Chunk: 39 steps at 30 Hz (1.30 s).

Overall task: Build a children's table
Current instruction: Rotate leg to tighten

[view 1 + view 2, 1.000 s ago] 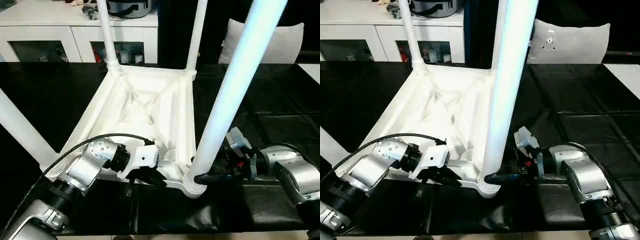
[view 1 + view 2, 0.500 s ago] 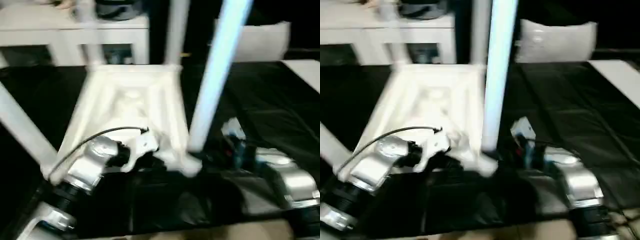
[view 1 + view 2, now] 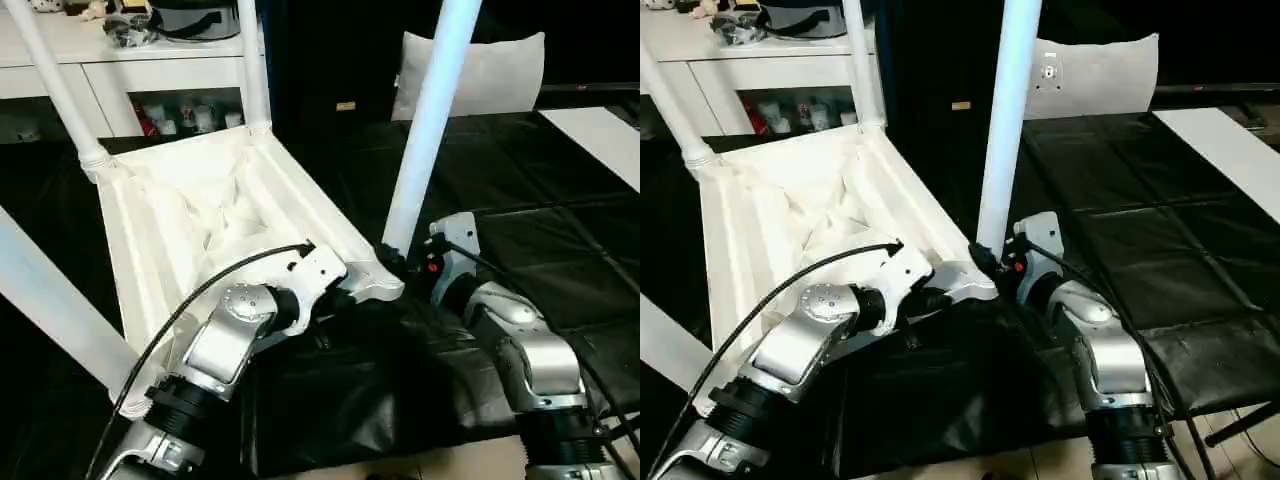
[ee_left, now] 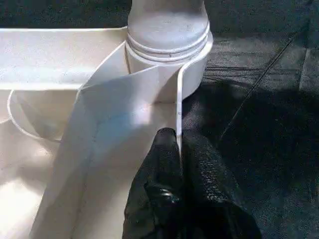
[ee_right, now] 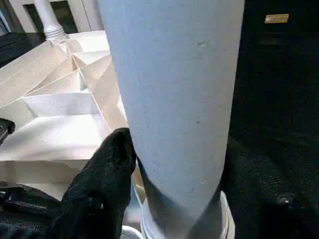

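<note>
Holding an already seated long tapered white tubular leg (image 5: pixel 174 99) in the upturned ribbed white plastic tabletop (image 3: pixel 190 210): right gripper (image 5: pixel 169 199) clasping its base, left gripper (image 4: pixel 179 149) pinching the adjoining rim.

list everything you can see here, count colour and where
tabletop: one, white, upside down on the black surface, ribbed underside up
legs: four, white, standing up from the tabletop's corner sockets
surface: one, black, under the tabletop
cushion: one, grey, behind the surface at the right
cabinet: one, white, behind the tabletop at the left, small items on its top and shelves
cable: one, black, arching over the left forearm
left gripper: one, black fingers, pinching the tabletop's thin near rim beside the corner socket
right gripper: one, black fingers, either side of the nearest right leg just above its socket
</note>
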Available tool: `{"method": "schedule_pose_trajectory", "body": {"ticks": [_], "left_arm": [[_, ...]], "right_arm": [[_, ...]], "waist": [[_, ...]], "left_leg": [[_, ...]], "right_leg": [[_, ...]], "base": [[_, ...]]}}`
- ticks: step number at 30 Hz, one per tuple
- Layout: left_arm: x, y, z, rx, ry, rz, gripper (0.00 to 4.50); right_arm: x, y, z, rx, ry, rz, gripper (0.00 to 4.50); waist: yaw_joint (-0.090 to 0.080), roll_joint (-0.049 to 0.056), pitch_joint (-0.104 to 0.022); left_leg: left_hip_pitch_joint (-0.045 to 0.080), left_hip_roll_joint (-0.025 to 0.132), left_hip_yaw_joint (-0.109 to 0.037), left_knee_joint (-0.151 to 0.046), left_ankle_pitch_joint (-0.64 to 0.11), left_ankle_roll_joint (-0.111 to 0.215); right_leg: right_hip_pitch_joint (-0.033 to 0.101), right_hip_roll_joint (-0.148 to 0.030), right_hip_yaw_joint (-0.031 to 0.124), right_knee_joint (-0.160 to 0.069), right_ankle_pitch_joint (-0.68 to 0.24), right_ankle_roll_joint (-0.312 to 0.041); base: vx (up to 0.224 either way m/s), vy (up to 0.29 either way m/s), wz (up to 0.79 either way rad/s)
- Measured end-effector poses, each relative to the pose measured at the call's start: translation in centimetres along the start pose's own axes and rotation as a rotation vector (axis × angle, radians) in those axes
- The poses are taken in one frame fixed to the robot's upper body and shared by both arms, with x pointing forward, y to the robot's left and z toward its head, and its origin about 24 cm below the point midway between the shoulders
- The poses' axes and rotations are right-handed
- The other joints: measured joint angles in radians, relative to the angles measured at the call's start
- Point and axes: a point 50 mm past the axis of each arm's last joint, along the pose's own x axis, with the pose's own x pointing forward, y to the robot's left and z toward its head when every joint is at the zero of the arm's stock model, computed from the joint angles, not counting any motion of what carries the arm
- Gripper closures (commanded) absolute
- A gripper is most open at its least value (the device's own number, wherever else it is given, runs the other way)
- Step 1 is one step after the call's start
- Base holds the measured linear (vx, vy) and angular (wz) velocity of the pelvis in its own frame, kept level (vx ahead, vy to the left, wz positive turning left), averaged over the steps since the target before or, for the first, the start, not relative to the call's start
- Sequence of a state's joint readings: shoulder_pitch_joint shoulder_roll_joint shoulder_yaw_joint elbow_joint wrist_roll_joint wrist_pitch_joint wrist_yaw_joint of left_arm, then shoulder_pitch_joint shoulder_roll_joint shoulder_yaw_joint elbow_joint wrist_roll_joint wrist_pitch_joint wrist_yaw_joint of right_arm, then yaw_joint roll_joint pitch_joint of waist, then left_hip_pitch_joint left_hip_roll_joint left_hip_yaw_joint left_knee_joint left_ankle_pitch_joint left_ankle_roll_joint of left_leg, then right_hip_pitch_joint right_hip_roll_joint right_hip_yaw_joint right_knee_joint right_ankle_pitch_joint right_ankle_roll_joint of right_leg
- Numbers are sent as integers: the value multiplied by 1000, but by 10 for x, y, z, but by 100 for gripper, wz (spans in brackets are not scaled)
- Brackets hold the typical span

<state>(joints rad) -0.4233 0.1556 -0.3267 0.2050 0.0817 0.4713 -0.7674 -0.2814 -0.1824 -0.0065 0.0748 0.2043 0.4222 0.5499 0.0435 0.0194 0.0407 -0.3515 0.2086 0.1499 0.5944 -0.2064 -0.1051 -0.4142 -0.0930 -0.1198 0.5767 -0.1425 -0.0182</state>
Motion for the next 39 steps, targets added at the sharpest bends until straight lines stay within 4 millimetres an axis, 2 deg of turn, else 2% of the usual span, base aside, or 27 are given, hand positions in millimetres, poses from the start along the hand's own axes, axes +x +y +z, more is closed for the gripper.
{"method": "schedule_pose_trajectory", "body": {"ticks": [2, 4, 9, 15, 21, 29, 37, 39], "left_arm": [[-2, 0, 0, 24, -1, -23, 450], [-5, 1, -1, 38, -1, -48, 450], [-15, 3, -5, 76, 0, -143, 450], [-33, 10, -14, 148, 29, -279, 450], [-46, 11, -18, 235, 70, -433, 450], [-47, 7, -17, 307, 101, -567, 450], [-46, 6, -17, 318, 99, -579, 450], [-46, 6, -18, 315, 99, -577, 450]], "right_arm": [[-4, -2, -1, -10, 8, 33, 143], [-9, -6, 0, -22, 10, 71, 115], [-25, -15, 7, -80, 24, 239, 87], [-47, -25, 13, -160, 120, 447, 37], [-54, -18, 8, -196, 209, 668, 37], [-50, -8, 5, -156, 235, 843, 113], [-50, -6, 2, -129, 244, 886, 190], [-50, -5, 2, -125, 241, 887, 198]], "waist": [[6, 0, 0], [11, 0, 0], [23, 0, 1], [53, -1, 1], [78, -2, 1], [86, -2, 1], [76, -3, 1], [74, -3, 1]], "left_leg": [[0, 0, 0, -2, 0, 0], [0, 0, 0, -3, 0, 0], [-2, 1, 0, -2, 1, 0], [-1, 1, 0, -1, 1, 0], [1, 3, 0, 1, 1, 1], [1, 2, 1, 4, 2, 2], [1, 3, 1, 4, 2, 1], [1, 3, 1, 4, 2, 1]], "right_leg": [[-1, 0, 0, 0, 0, 0], [-2, 0, 0, 0, 0, 0], [-4, 0, 0, 1, 0, 0], [-1, 0, 1, 2, 0, 0], [1, -1, 2, 2, 0, 0], [2, -1, 4, 3, 0, -1], [4, 0, 4, 4, 0, 0], [5, 0, 4, 4, 0, 0]], "base": [[0, 0, 0], [0, 0, 0], [0, 0, 0], [0, 0, 0], [0, 0, 0], [0, 0, 0], [0, 0, 0], [0, 0, 0]]}}
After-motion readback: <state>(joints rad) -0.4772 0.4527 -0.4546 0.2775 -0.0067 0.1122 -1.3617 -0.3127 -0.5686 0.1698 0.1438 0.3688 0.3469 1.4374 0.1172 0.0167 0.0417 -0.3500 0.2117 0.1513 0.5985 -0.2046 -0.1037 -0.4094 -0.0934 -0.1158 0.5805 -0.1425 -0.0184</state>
